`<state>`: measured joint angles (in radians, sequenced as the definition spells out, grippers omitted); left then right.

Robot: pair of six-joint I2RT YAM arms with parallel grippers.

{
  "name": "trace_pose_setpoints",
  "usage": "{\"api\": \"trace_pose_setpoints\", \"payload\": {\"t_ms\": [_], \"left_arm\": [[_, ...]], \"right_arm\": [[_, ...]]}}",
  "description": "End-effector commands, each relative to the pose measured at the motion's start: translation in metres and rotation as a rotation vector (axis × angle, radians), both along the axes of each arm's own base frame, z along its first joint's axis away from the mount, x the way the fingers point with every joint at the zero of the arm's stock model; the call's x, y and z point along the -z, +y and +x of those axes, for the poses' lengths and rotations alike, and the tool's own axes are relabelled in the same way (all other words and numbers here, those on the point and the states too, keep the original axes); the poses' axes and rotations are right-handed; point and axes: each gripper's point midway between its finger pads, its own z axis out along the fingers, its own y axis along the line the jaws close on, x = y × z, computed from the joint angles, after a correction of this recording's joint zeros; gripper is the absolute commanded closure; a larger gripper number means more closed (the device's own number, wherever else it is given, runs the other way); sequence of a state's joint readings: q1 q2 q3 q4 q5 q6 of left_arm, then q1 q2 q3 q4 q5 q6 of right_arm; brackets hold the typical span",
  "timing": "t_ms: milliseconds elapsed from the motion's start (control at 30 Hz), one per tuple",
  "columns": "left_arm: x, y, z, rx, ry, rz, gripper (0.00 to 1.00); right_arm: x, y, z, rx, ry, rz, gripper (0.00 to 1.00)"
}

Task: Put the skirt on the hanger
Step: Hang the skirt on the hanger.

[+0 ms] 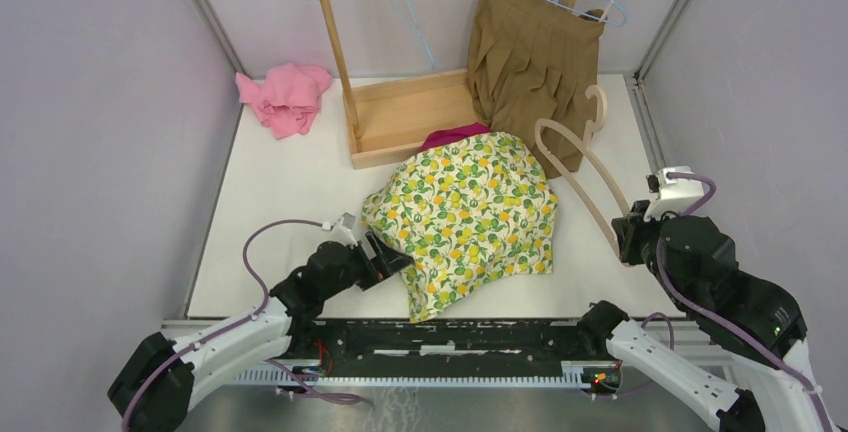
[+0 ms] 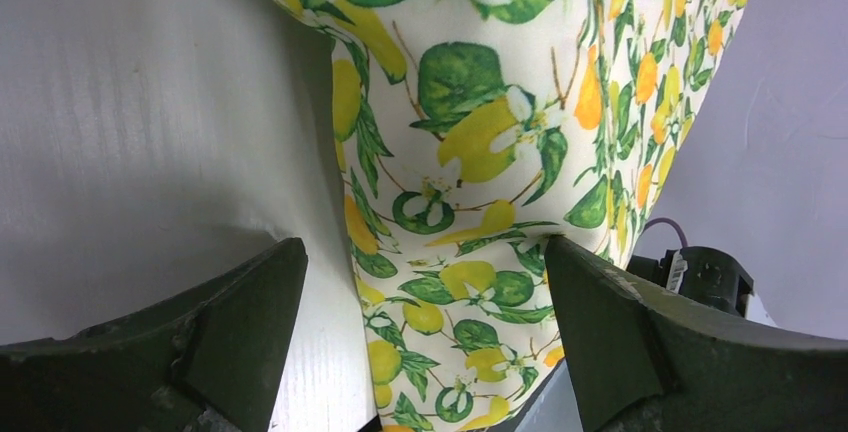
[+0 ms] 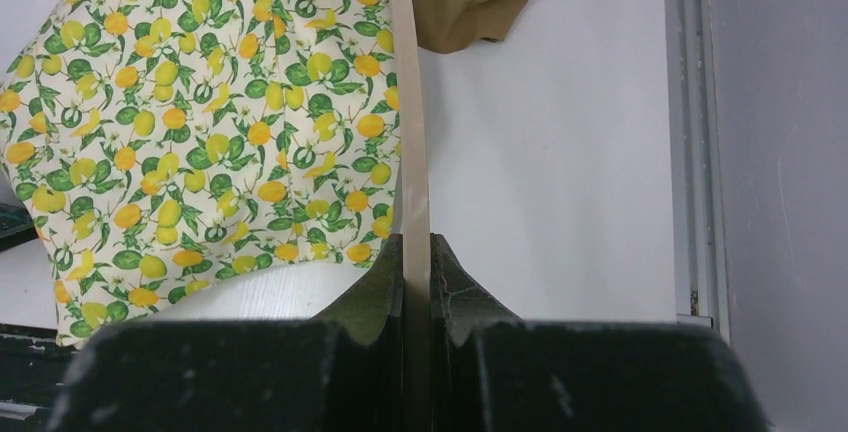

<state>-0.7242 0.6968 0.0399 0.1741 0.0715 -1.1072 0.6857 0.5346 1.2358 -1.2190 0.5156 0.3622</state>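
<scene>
Skirt (image 1: 465, 217) edge sits between the jaws of your left gripper (image 2: 425, 282), spread wide; close at its 7 o'clock corner. Right gripper (image 3: 417, 257) pinches hanger (image 3: 405, 102) at 3 o'clock; hold it level.

Crumpled pink cloth (image 1: 286, 98) near wooden rack (image 1: 400, 144) — brown pleated skirt (image 1: 530, 62) hangs on it.
</scene>
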Motion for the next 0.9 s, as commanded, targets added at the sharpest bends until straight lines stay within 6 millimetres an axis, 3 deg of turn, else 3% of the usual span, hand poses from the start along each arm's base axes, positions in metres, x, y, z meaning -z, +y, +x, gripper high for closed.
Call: {"api": "trace_pose_setpoints", "payload": {"t_ms": [0,100,367,467,700,867], "left_arm": [[-0.027,-0.009,0.012,-0.025,-0.063,-0.092,0.06],[-0.035,-0.012,0.013,-0.012,-0.075,-0.105,0.19],[-0.048,-0.018,0.005,0.034,-0.066,-0.136,0.8],[-0.064,-0.02,0.003,0.051,-0.078,-0.156,0.95],[-0.101,-0.019,0.004,0.062,-0.125,-0.151,0.97],[-0.109,-0.021,0.003,0.074,-0.122,-0.15,0.97]], "right_arm": [[-0.023,0.005,0.006,-0.004,-0.077,0.058,0.99],[-0.023,0.006,0.007,-0.004,-0.073,0.057,0.99],[-0.021,0.007,0.007,-0.008,-0.06,0.053,0.99],[-0.021,0.007,0.006,-0.008,-0.056,0.05,0.99],[-0.027,0.014,0.005,-0.05,-0.07,0.073,0.99],[-0.04,0.053,-0.006,-0.28,-0.087,0.153,0.99]]}}
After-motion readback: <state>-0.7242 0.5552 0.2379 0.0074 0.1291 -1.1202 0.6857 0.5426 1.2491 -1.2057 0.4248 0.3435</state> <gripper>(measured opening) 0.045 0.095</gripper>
